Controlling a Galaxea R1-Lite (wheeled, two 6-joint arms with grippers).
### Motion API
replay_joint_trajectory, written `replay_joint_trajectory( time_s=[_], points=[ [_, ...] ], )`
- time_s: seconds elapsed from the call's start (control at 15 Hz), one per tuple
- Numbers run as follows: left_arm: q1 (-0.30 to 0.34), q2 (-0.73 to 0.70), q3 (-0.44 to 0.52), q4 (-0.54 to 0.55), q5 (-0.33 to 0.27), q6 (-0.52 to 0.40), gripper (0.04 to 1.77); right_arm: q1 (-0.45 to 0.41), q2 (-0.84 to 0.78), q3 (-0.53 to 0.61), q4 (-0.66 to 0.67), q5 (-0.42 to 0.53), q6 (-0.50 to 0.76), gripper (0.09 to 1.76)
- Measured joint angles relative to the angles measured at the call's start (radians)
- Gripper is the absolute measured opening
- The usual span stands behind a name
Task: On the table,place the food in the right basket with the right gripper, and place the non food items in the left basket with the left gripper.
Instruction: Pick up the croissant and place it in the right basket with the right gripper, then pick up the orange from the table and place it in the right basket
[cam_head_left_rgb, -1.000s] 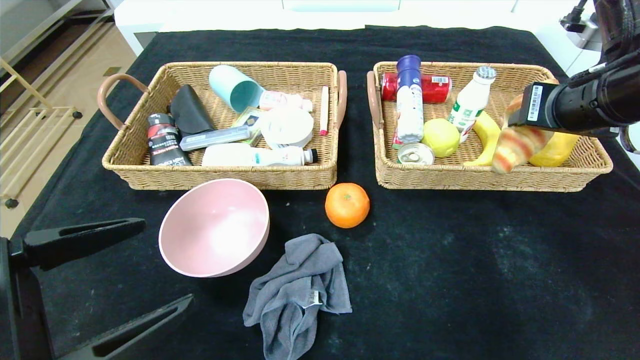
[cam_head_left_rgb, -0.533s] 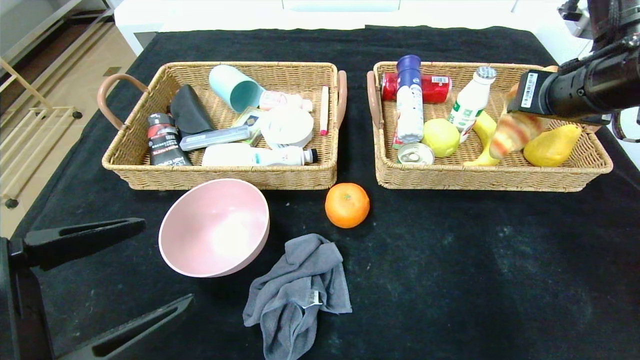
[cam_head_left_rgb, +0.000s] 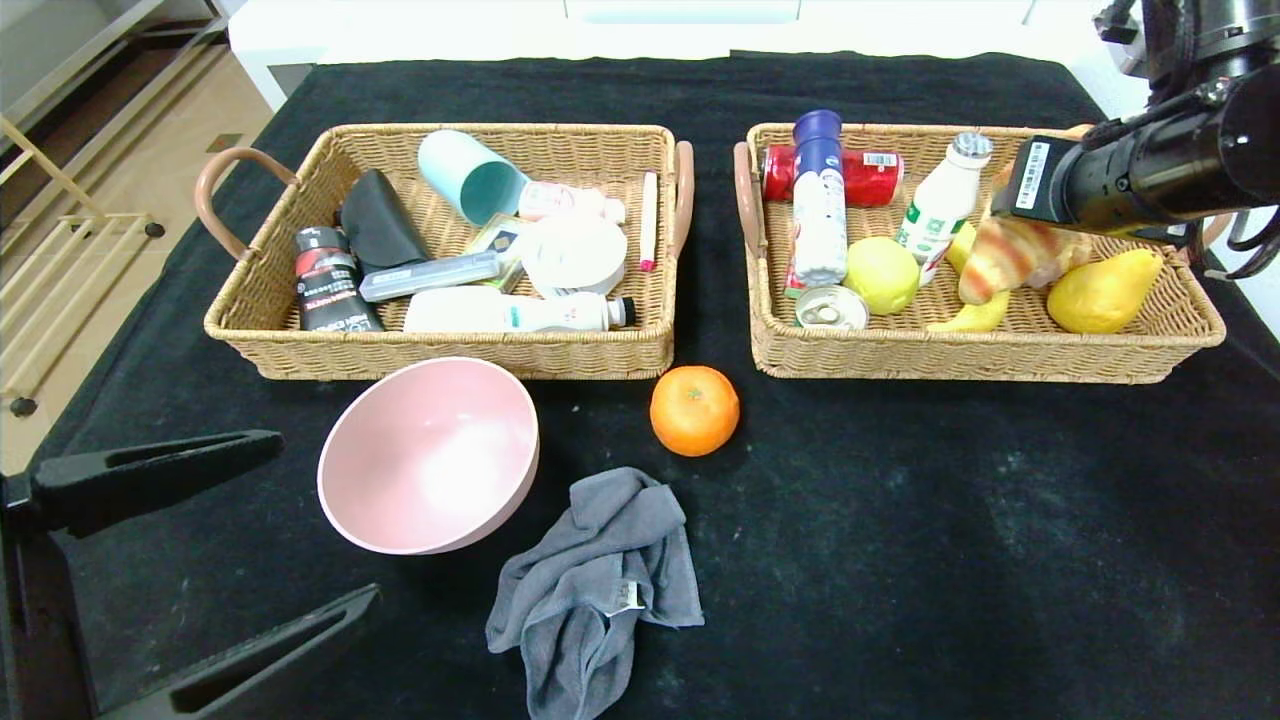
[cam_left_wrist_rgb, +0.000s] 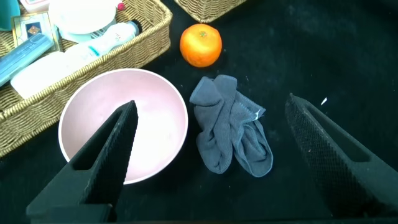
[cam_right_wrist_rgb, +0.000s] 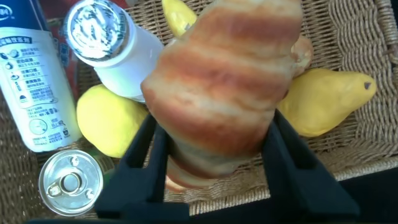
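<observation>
My right gripper (cam_right_wrist_rgb: 214, 143) is opening around the striped golden croissant (cam_head_left_rgb: 1010, 255) over the right basket (cam_head_left_rgb: 960, 357), above the banana (cam_head_left_rgb: 982, 314). The croissant fills the right wrist view (cam_right_wrist_rgb: 224, 81). The white bottle with the blue cap (cam_head_left_rgb: 819, 210) lies in that basket. The orange (cam_head_left_rgb: 694, 410) sits on the black table (cam_head_left_rgb: 950, 540) between the baskets' front corners. The pink bowl (cam_head_left_rgb: 430, 455) stands in front of the left basket (cam_head_left_rgb: 440, 357), and the grey cloth (cam_head_left_rgb: 600, 590) lies beside it. My left gripper (cam_head_left_rgb: 320, 525) is open and empty at the near left, left of the bowl.
The right basket also holds a red can (cam_head_left_rgb: 868, 170), a white milk bottle (cam_head_left_rgb: 940, 205), a lemon (cam_head_left_rgb: 881, 275), a tin (cam_head_left_rgb: 832, 307) and a yellow pear (cam_head_left_rgb: 1102, 292). The left basket holds several bottles, a teal cup (cam_head_left_rgb: 470, 185) and a black pouch.
My right gripper has carried the croissant farther back and inward over the right basket, uncovering the pear. The left gripper has barely shifted.
</observation>
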Motion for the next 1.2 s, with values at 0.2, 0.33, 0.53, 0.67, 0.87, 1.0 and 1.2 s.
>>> replay_joint_trajectory(
  time_s=[0.2,0.33,0.53,0.67,0.87,1.0,1.2],
  points=[
    [0.000,-0.002,0.000,0.000,0.000,0.000,1.72,0.002,0.000,0.001,0.004,0.001,0.000,1.23],
    [0.000,-0.002,0.001,0.001,0.000,0.000,1.72,0.003,-0.001,0.003,0.005,0.001,0.000,1.35],
    [0.000,-0.003,0.001,0.001,0.000,0.000,1.72,0.005,-0.001,0.007,0.006,0.001,0.001,1.46],
    [0.000,-0.003,0.001,0.000,0.000,0.000,1.72,0.009,-0.001,0.008,0.009,0.001,0.001,1.52],
    [0.000,-0.004,0.001,0.000,0.000,0.000,1.72,0.010,-0.004,0.008,0.011,0.000,0.000,1.58],
    [0.000,-0.004,0.001,0.000,0.000,0.000,1.72,0.012,-0.007,0.008,0.013,0.000,0.000,1.61],
    [0.000,-0.006,0.000,0.001,0.000,0.000,1.72,0.017,-0.016,0.010,0.048,0.000,0.002,1.64]
  ],
)
